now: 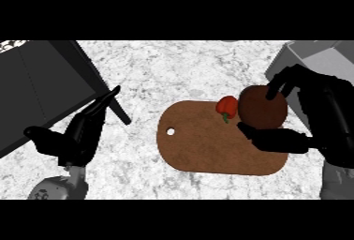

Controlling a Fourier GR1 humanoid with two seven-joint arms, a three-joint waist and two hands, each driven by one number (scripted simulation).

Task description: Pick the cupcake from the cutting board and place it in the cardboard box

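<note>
At the right of the head view: the robot's right hand [314, 117], black, comes in from the lower right and sits over the right end of the board.
Right hand state: fingers curl over the top of a dark brown round cupcake [262, 107] and the thumb lies under its lower edge, so the hand is closed around it.
Cupcake position: between the right hand's fingers and thumb, at the right end of the brown oval wooden cutting board [207, 145]; whether it touches the board or is lifted off it cannot be told.
Cupcake shape: it shows as a rounded form, slightly taller than wide, with no clear long axis.
Beside the cupcake: a small red pepper [227, 107] lies on the board, just to the cupcake's left.
Key relation: a grey open box [304, 58], apparently the cardboard box, stands at the upper right, just beyond the right hand, so I judge that the carry goes up and to the right.
Nearer hand: the right, by far.
Left hand [76, 136]: open with straight fingers pointing up, resting at the lower left, well apart from the board.
Step in hand, as judged: the cupcake is grasped; placing is not yet done.
</note>
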